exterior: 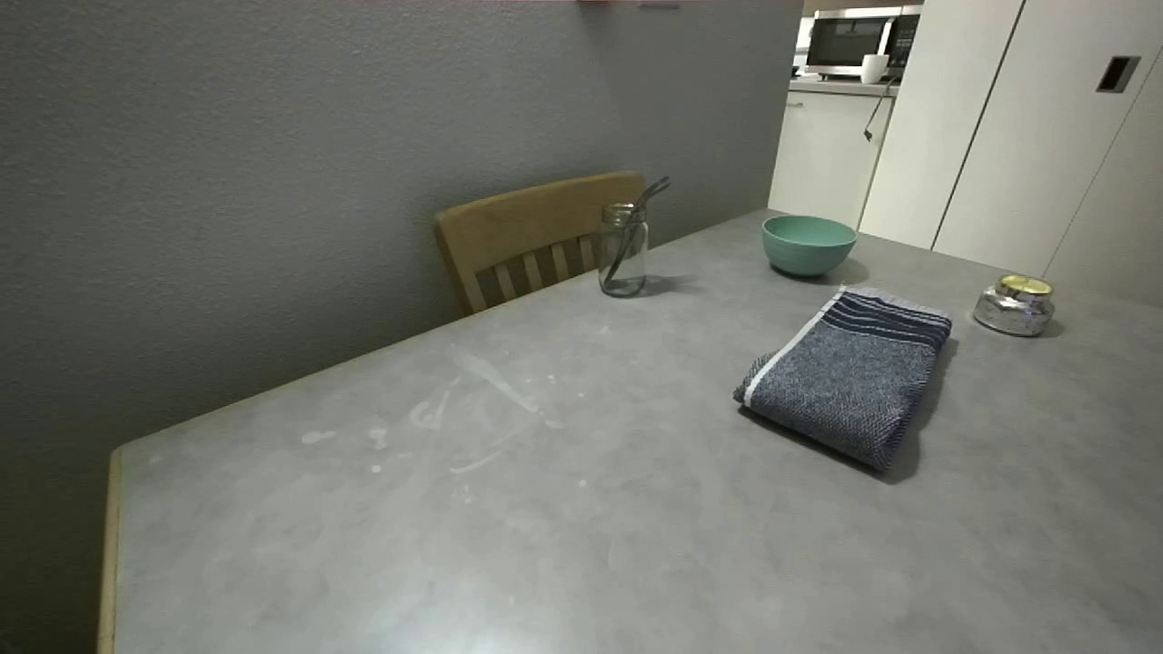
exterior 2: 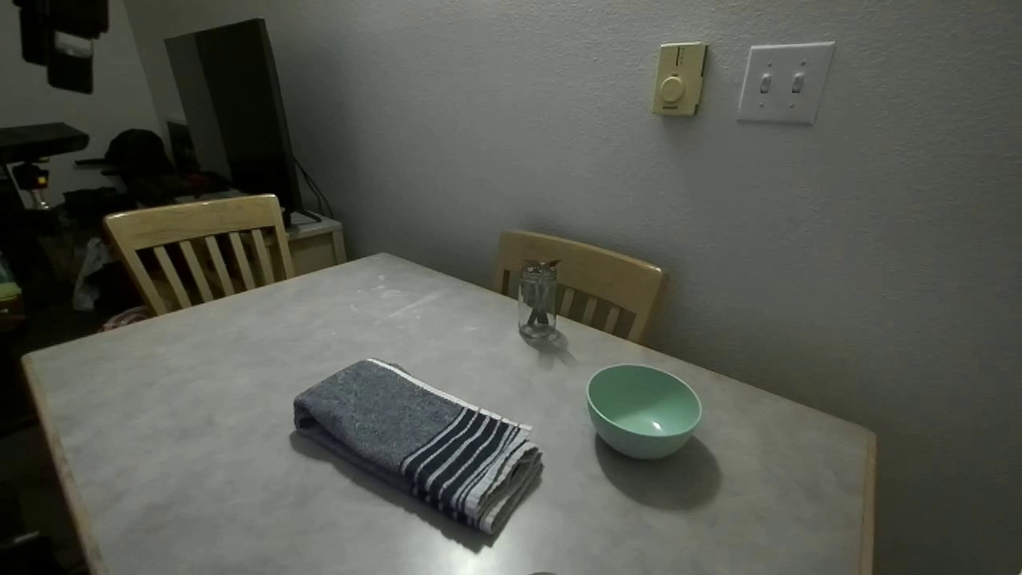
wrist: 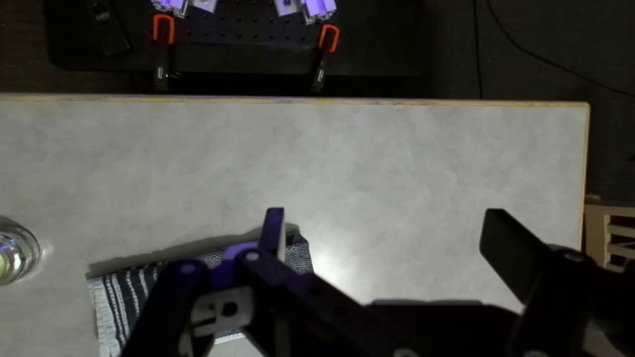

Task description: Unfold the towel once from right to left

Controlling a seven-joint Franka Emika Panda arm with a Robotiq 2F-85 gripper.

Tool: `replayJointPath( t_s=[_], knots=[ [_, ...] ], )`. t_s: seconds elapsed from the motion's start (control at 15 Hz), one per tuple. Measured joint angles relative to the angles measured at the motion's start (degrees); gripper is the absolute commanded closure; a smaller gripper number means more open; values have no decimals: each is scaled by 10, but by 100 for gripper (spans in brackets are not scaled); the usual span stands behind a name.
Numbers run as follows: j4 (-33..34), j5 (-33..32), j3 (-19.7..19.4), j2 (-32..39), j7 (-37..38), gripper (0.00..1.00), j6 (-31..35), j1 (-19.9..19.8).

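Observation:
The towel [exterior: 845, 386] lies folded into a thick rectangle on the grey table. It is dark blue-grey, with dark and pale striped bands at one short end and a white edge along one long side. In an exterior view the towel [exterior 2: 383, 415] shows its layered fringed end facing the teal bowl. In the wrist view part of the towel [wrist: 116, 297] shows at the lower left, partly hidden behind one finger. My gripper [wrist: 383, 215] is open, with its fingers wide apart, nothing between them, above the table. A dark part at an exterior view's upper left corner is perhaps the gripper.
A teal bowl [exterior: 809, 247] [exterior 2: 643, 415] stands near the towel's striped end. A silver candle jar [exterior: 1013, 307] [wrist: 17, 253] is beside that end. A glass jar with utensils [exterior: 622, 252] [exterior 2: 537, 303] stands near the wall-side edge. Wooden chairs [exterior 2: 583, 275] stand around the table [wrist: 297, 100].

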Motion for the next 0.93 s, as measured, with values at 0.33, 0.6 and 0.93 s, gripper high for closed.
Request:
replayJointPath(
  t_s=[0.33, 0.6, 0.93],
  knots=[
    [-2, -11, -44, 34, -69, 0, 21, -25],
    [34, -2, -96, 91, -147, 0, 22, -38],
    [78, 15, -114, 149, -173, 0, 20, -49]
  ],
)
